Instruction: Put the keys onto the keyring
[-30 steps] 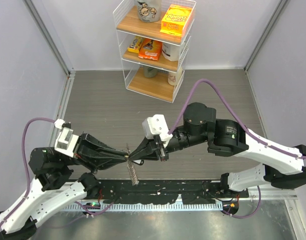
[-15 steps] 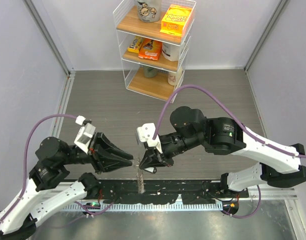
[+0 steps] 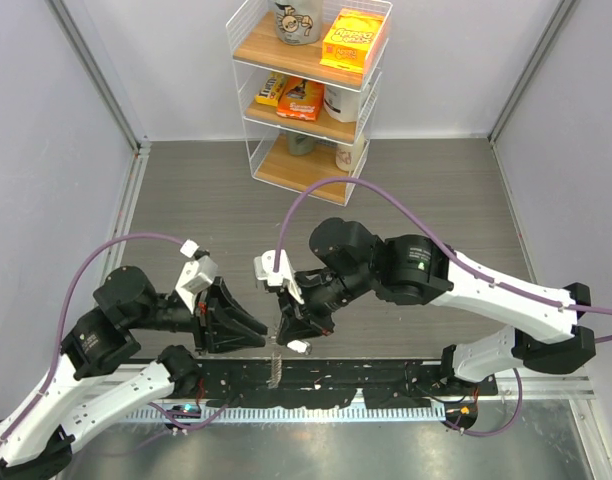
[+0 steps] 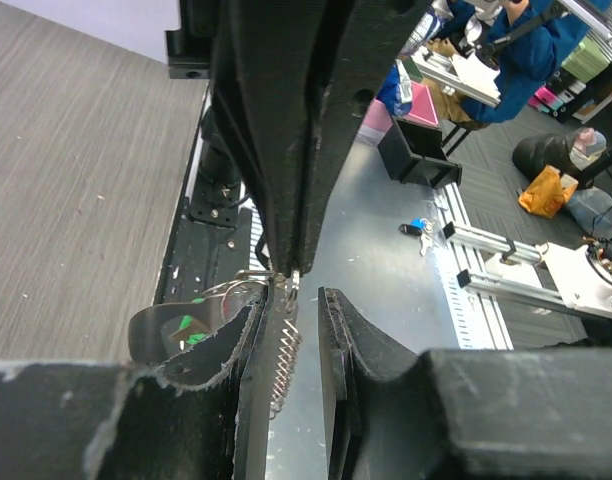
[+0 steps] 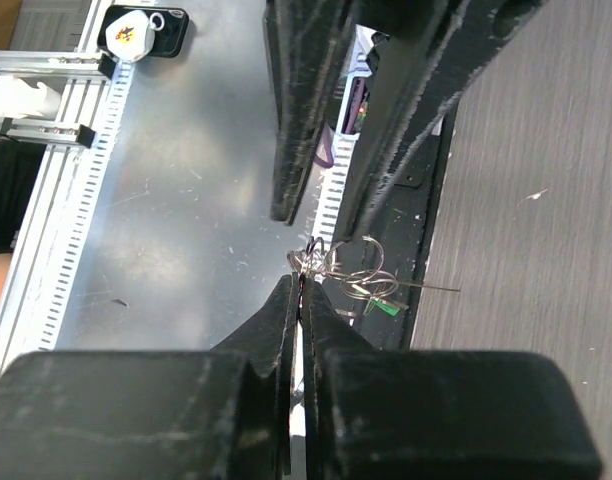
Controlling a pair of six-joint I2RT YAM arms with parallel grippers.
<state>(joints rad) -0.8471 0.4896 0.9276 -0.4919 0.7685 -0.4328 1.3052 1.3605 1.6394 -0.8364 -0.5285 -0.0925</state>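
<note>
Above the near edge of the counter (image 3: 186, 200): one keyring (image 4: 283, 345), pinched at its top by my right fingers (image 5: 271, 335), pressed together, so its chain hangs plumb, I judge. Left fingers (image 4: 351, 335) slightly spread, just short of the chain, gripping nothing. Keys: not discernible.

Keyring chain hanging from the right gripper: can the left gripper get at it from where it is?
Probably yes. The left gripper is open and the keyring hangs just beyond its fingertips, with nothing in between. The right gripper pinches only the top end.
</note>
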